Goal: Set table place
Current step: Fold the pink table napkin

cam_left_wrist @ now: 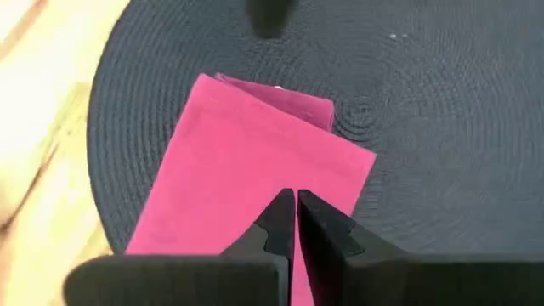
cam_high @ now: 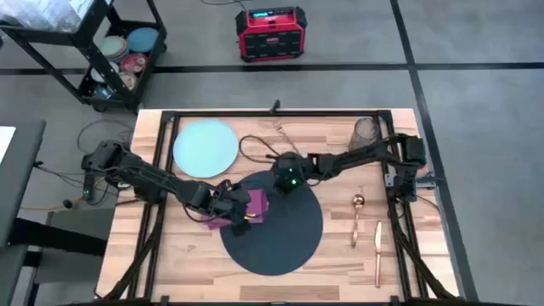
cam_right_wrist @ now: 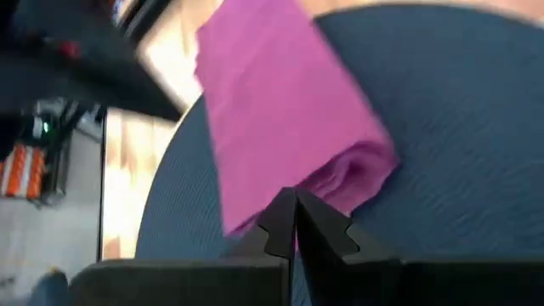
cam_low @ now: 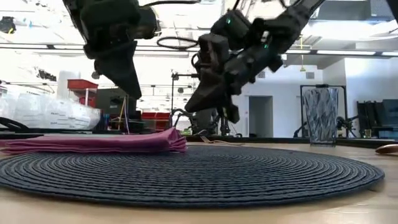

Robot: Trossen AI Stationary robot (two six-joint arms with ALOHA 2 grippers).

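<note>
- Left pincer [cam_high: 240, 219], fingers pressed together, hangs just over the magenta napkin [cam_high: 252, 206] at the dark round mat's [cam_high: 285, 234] left edge, middle of the high view.
- Right pincer [cam_high: 285, 180], also pressed together, hovers over the mat's upper edge, near the napkin's far end.
- Pale blue plate [cam_high: 205, 147] lies upper left of the mat on the counter [cam_high: 340, 263].
- Smoky tumbler [cam_high: 365, 132] stands upper right.
- Copper spoon [cam_high: 357, 218] and knife [cam_high: 377, 251] lie right of the mat.
</note>
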